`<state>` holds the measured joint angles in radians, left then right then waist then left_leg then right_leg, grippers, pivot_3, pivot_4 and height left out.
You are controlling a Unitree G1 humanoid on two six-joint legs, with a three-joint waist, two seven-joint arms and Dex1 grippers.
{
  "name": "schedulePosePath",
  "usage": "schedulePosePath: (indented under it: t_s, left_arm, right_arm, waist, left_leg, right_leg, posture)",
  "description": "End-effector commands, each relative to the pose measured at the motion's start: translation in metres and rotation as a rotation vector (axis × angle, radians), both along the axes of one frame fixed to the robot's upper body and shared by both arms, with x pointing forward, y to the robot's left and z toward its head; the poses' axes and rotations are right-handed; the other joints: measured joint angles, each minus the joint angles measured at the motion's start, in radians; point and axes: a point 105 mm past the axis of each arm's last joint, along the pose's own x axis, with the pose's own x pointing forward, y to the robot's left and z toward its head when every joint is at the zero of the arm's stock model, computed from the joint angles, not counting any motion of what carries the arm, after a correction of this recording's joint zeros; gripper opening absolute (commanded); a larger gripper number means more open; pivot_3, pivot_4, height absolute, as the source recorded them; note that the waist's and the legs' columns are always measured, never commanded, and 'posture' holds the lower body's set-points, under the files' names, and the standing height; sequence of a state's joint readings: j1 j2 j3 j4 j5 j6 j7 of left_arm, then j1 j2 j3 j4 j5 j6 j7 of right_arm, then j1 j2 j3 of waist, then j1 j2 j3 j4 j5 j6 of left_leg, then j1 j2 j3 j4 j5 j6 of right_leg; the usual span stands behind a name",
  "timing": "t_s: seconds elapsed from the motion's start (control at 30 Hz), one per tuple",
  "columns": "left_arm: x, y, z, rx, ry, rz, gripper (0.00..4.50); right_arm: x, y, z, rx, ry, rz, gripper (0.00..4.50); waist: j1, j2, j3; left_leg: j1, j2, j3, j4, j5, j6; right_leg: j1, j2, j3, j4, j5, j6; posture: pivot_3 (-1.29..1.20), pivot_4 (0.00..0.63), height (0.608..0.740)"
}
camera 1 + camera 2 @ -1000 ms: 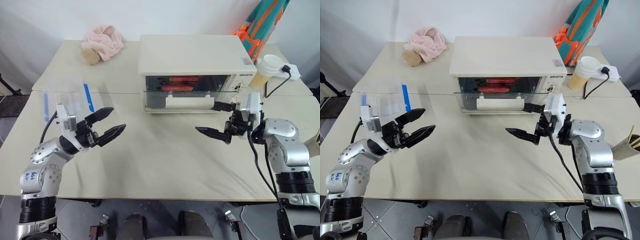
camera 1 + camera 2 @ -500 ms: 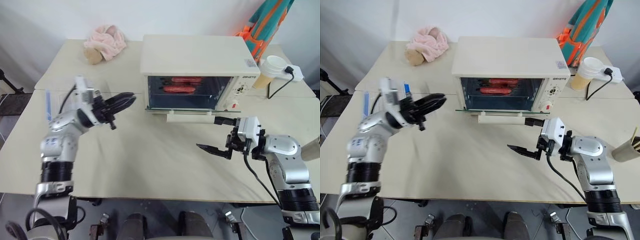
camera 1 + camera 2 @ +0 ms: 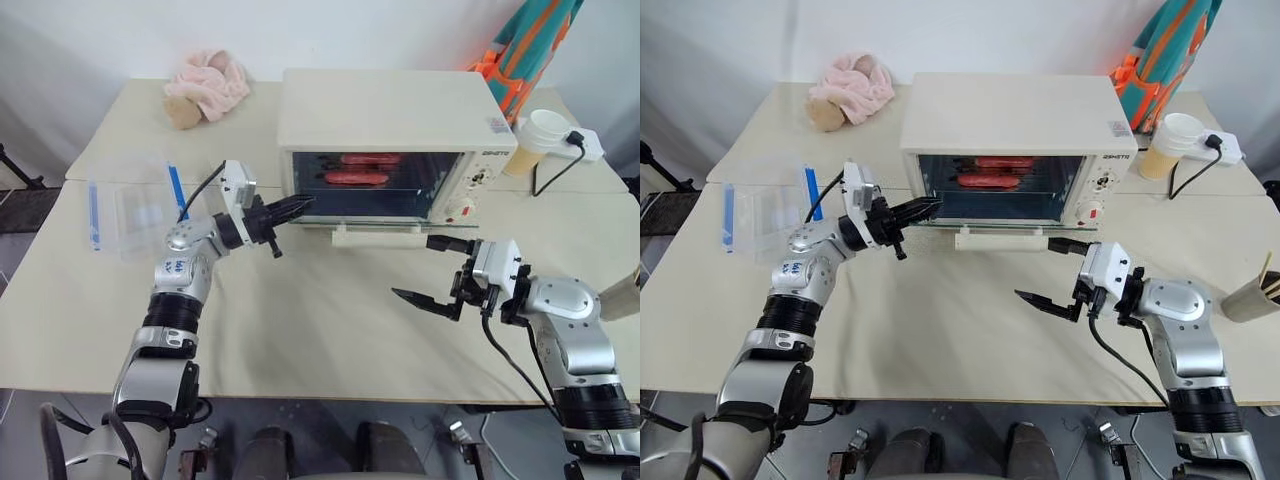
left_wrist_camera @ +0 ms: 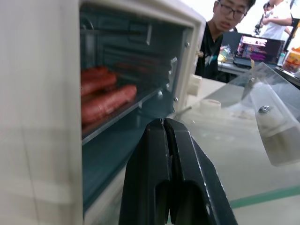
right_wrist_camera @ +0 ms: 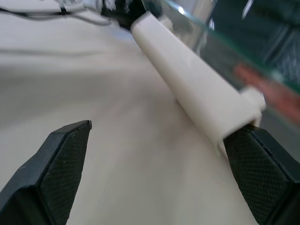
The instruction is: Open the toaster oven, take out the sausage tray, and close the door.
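1. My right fingers (image 3: 437,270) hang spread wide, lower right, holding nothing.
2. My left fingers (image 3: 297,203), pressed shut at centre, should part before entering.
3. Beyond the dropped door (image 3: 378,234), the sausage tray (image 3: 357,177) sits inside the toaster oven (image 3: 390,110), upper centre.

Cream toaster oven (image 3: 395,110), reddish sausages (image 3: 355,177) (black fingers (image 4: 166,178)).
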<state>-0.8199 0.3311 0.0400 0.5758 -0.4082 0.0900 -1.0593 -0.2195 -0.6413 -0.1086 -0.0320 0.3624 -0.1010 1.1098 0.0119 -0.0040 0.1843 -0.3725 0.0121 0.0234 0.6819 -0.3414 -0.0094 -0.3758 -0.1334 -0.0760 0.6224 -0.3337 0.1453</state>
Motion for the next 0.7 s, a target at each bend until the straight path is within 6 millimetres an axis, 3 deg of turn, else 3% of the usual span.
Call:
schedulePosePath:
  t_s: [0.03,0.27,0.33,0.53,0.7]
  left_arm:
    - [-0.002,-0.002,0.005,0.001,-0.014,-0.036,0.04]
    - [-0.007,-0.008,-0.004,0.023,0.028,-0.101,0.04]
    - [-0.01,-0.01,-0.009,0.045,0.033,-0.119,0.04]
    - [-0.016,-0.009,-0.033,0.154,0.058,-0.127,0.04]
    - [-0.019,0.003,-0.044,0.16,0.099,-0.081,0.04]
  right_arm:
    - [-0.008,-0.03,0.011,-0.024,-0.04,-0.137,4.5]
    - [-0.049,-0.059,-0.004,-0.036,0.04,-0.258,4.5]
    - [-0.059,-0.062,0.0,-0.025,0.025,-0.288,4.5]
    - [-0.057,-0.056,0.039,0.123,-0.036,-0.321,4.5]
    - [-0.049,-0.047,0.05,0.035,-0.057,-0.285,4.5]
  waist:
    - [0.011,0.0,0.0]
    - [0.017,-0.001,0.0]
    - [0.016,-0.001,0.0]
    - [0.006,-0.001,0.001]
    - [0.011,-0.002,0.001]
  left_leg:
    - [0.0,0.0,0.0,0.0,0.0,0.0]
    - [0.0,0.0,0.001,0.001,0.0,0.0]
    - [0.0,0.0,0.002,0.001,0.0,0.0]
    - [0.004,0.001,0.007,0.001,0.001,0.001]
    - [0.003,0.002,0.007,0.001,0.001,0.001]
  right_leg:
    - [0.0,0.0,0.0,0.0,0.0,0.0]
    - [0.0,0.0,0.0,0.0,0.0,0.001]
    - [0.001,0.0,0.0,-0.001,0.0,0.001]
    - [0.001,0.001,0.003,-0.001,0.001,-0.001]
    - [0.001,0.001,0.003,-0.001,0.001,-0.001]
  posture:
    - [0.0,0.15,0.74]
    - [0.0,0.15,0.74]
    - [0.0,0.15,0.74]
    - [0.0,0.15,0.74]
    - [0.0,0.15,0.74]
